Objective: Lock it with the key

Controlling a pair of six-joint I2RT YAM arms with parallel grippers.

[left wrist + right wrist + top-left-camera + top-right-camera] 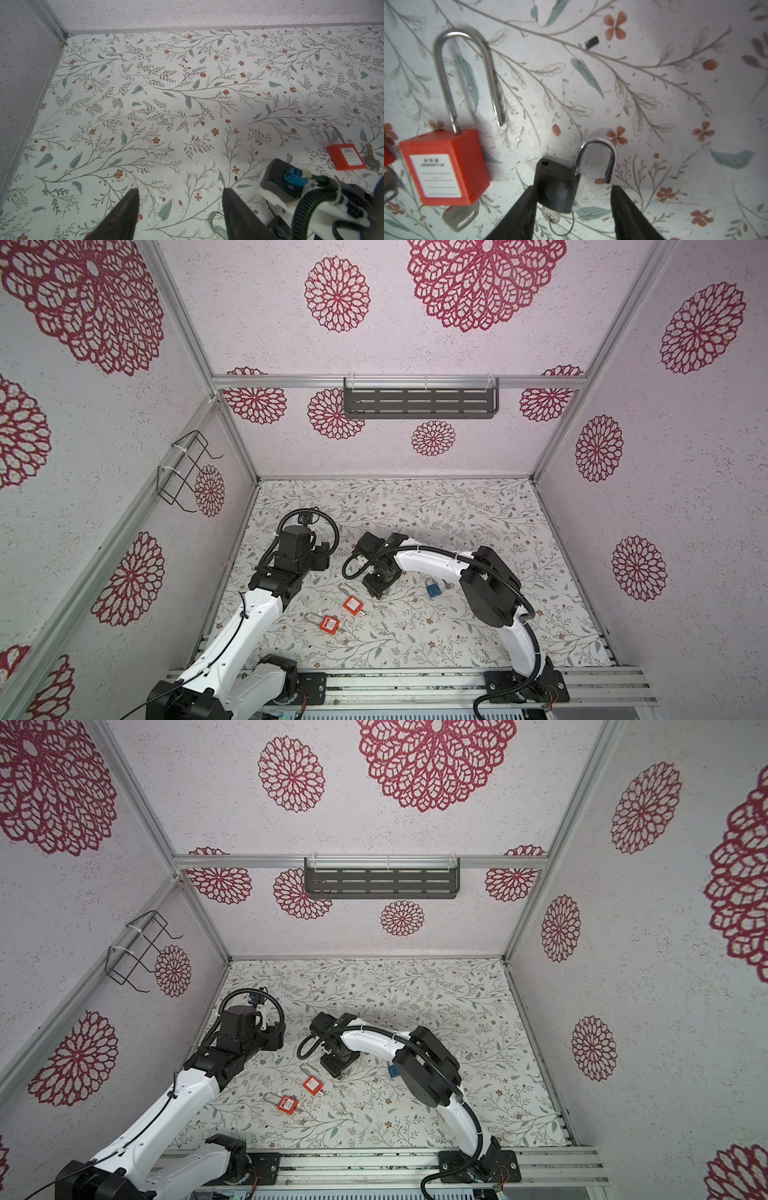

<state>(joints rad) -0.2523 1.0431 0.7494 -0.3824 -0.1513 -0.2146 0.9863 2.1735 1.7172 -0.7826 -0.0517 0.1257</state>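
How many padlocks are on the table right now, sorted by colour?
Orange plastic padlocks with long steel shackles: 3
Blue metal padlock: 1
Black metal padlock with its shackle open, seen only in the right wrist view: 1
Total: 5 padlocks

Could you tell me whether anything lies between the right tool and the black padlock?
Nothing visible does. In the right wrist view the black padlock, shackle open, key in its base, lies between the open fingers of the right tool. The red padlock lies off to one side, apart from them.
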